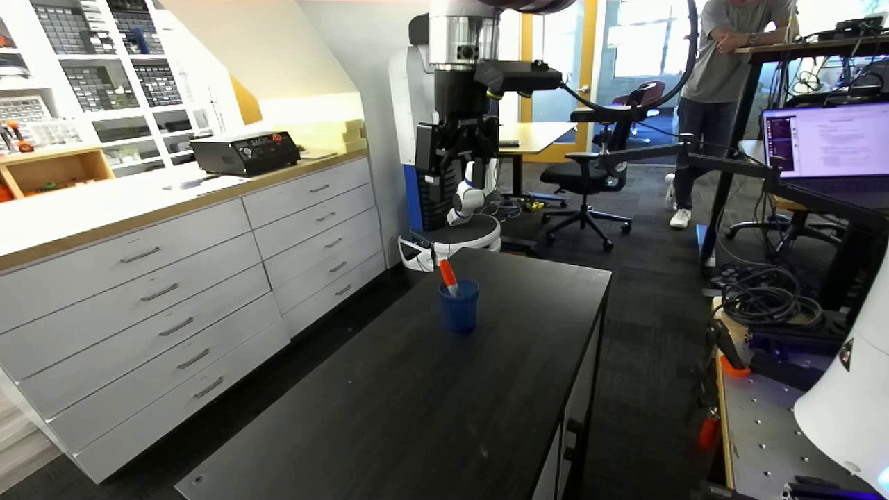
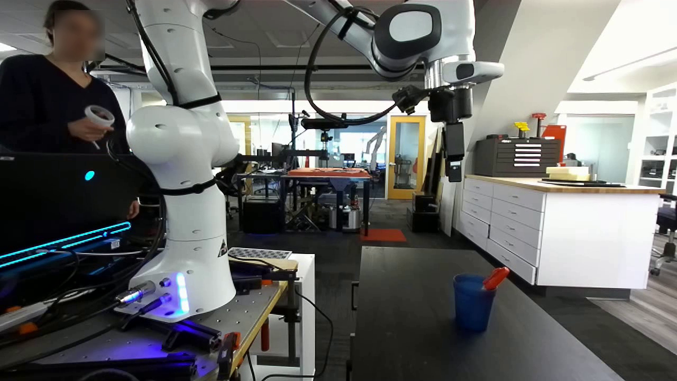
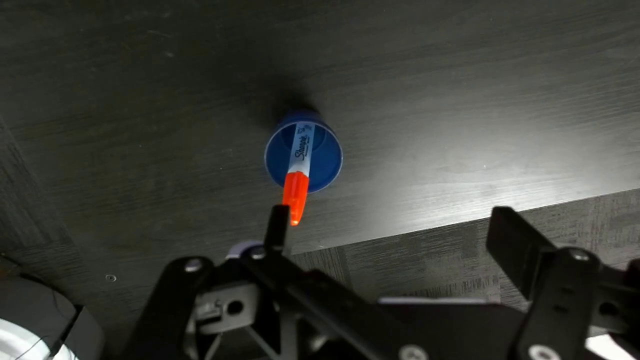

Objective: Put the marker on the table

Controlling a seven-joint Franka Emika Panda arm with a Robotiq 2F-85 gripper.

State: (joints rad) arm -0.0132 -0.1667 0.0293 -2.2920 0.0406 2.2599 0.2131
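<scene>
The marker [image 1: 448, 272] stands tilted in a small blue cup [image 1: 459, 312], its red-orange capped end sticking out above the rim. The cup is upright on the black table [image 1: 389, 423]. In an exterior view the marker's red end [image 2: 496, 278] leans over the rim of the cup [image 2: 472, 309]. In the wrist view the white barrel of the marker [image 3: 301, 147] shows inside the cup [image 3: 327, 160]; its lower tip is hidden. My gripper [image 3: 391, 215] is open and empty, its fingers wide apart. In both exterior views the gripper [image 2: 454, 172] hangs well above the table, apart from marker and cup.
White drawer cabinets [image 1: 173, 292] with a light countertop run along one side of the table. The robot's base [image 2: 185, 259] stands on a metal bench [image 2: 254, 312] across a gap from the table. A person [image 1: 729, 90] stands farther back by a desk.
</scene>
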